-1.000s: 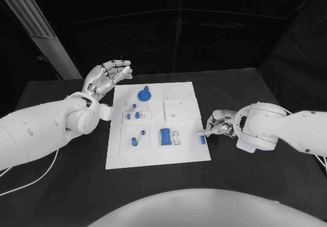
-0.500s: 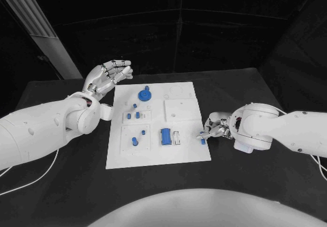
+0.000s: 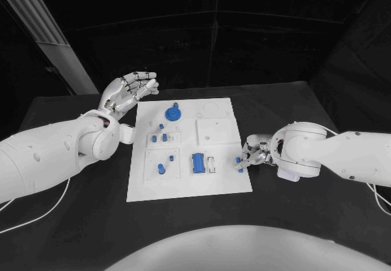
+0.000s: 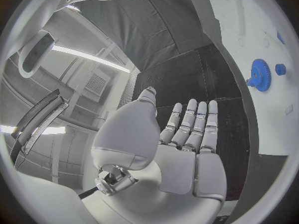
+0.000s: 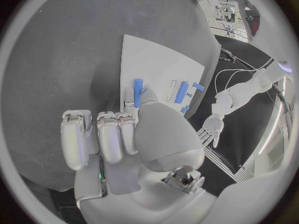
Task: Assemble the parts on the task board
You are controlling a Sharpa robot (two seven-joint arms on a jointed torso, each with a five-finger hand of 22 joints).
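The right hand (image 3: 256, 153) is working at the near right edge of the task board (image 3: 216, 189), with its fingers (image 5: 138, 108) pinching a small blue peg (image 5: 137, 91) by one end; the rest of the peg is standing clear of the fingertips. The remaining fingers are lying curled side by side.

The peg is looking rigid, light and smooth, so it is likely to slip or twist under a loose pinch. A hold low on the shaft, leaving the free end exposed for insertion, is judged the best hold.

Further in on the board, a blue block (image 3: 197, 162) is lying beside a white slotted fixture (image 3: 211, 164), and several short blue pins (image 3: 160, 168) are standing in the panels beyond it. A blue gear (image 3: 172, 113) is sitting near the far edge of the board.

The left hand (image 3: 129, 90) is hovering just beyond the board's far left corner, over the black table (image 3: 73, 226), holding nothing, its fingers (image 4: 193, 124) extended and lying close together.
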